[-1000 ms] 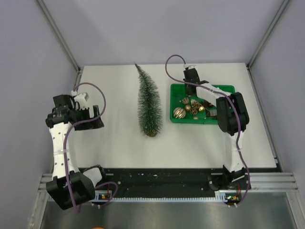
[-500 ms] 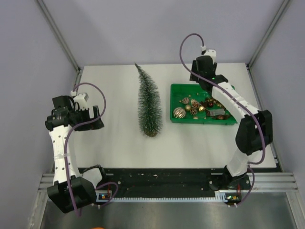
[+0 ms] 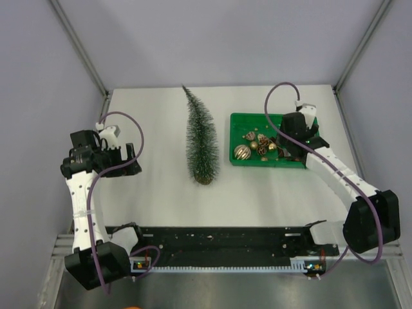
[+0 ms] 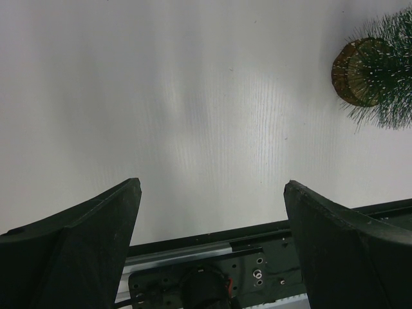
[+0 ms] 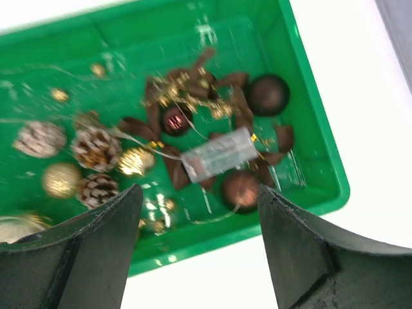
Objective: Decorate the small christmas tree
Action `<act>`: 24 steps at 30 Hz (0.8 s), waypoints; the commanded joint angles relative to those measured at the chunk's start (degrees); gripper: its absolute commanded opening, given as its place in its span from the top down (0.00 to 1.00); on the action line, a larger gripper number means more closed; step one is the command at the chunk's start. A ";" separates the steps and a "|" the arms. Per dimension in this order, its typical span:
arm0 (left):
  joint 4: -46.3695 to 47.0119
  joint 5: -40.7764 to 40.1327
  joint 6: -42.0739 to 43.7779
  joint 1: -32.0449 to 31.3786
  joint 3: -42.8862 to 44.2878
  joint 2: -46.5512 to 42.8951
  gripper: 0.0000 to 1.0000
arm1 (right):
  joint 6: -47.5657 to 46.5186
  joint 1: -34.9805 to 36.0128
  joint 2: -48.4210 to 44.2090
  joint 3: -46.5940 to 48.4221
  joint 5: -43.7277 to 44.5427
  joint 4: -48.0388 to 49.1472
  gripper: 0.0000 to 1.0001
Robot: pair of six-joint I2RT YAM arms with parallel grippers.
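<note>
The small christmas tree, a dark green bristly cone with a brown disc base, seems to lie on the white table, tip toward the far wall. To its right is a green tray of ornaments. My right gripper hovers open over the tray's near right part, holding nothing. In the right wrist view the right gripper spans a brown ball and a clear battery box. My left gripper stands open and empty over bare table, left of the tree; it shows in the left wrist view too.
The tray also holds pine cones, gold balls, another brown ball, brown ribbon and thin wire. A black rail runs along the near table edge. Grey walls enclose the table on three sides.
My right arm swung from the tray's far side to its near right part, and its gripper went from shut to open. The left arm and tree stayed put.
</note>
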 commanded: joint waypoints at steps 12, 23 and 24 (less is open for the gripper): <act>0.43 0.75 1.28 0.25 1.35 -0.45 0.01 | -5.93 -2.02 11.90 0.34 8.63 10.73 0.34; 0.87 0.05 1.19 0.34 1.26 0.52 0.01 | -10.68 -2.81 18.51 2.19 6.80 21.10 0.55; 0.87 -0.13 1.19 0.34 1.26 0.52 0.01 | -10.42 -2.81 18.69 2.28 5.92 21.20 0.59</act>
